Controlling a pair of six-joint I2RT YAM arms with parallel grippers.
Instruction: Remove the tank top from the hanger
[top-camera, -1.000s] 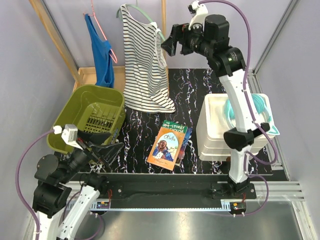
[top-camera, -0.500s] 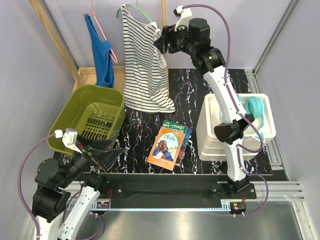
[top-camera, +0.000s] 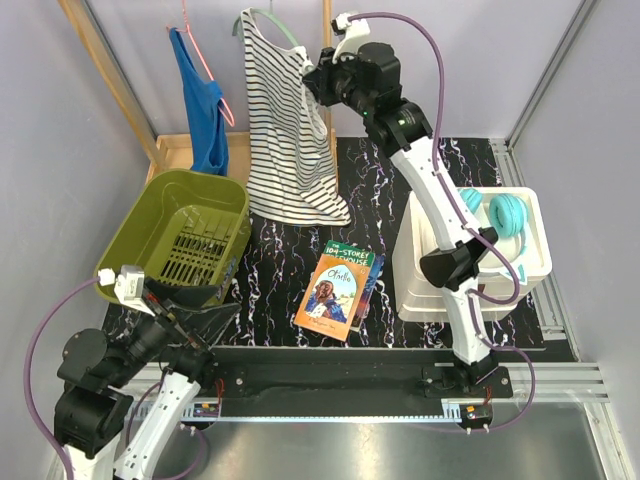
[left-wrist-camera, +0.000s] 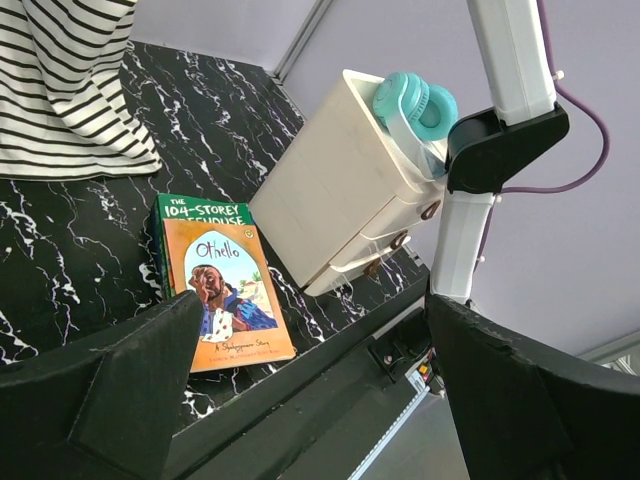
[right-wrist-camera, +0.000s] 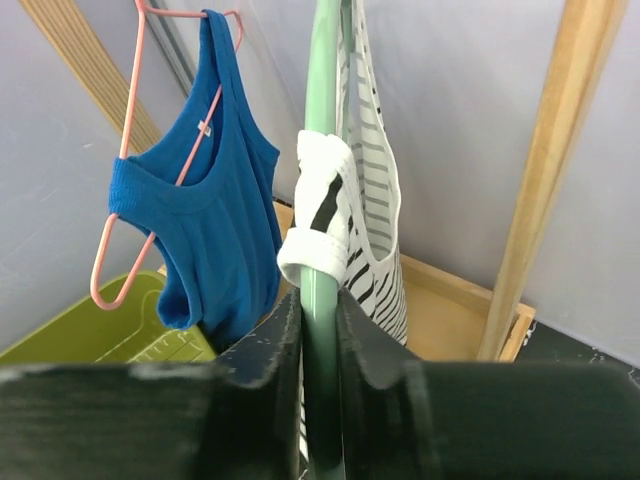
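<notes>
While right jaws clamp green hanger (right-wrist-camera: 322, 80) | left jaws apart | white bin (top-camera: 415, 262): headphones (top-camera: 507, 212)

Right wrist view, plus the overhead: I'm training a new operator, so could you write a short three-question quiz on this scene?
1. True or false: the right gripper is wide open and holds nothing.
2. What rests on top of the white drawer unit? A) a mug B) teal headphones C) a shoe
3. Fill in: the striped tank top hangs on the ____ hanger.
Key: 1 false, it is clamped on the green hanger; 2 B; 3 green.
</notes>
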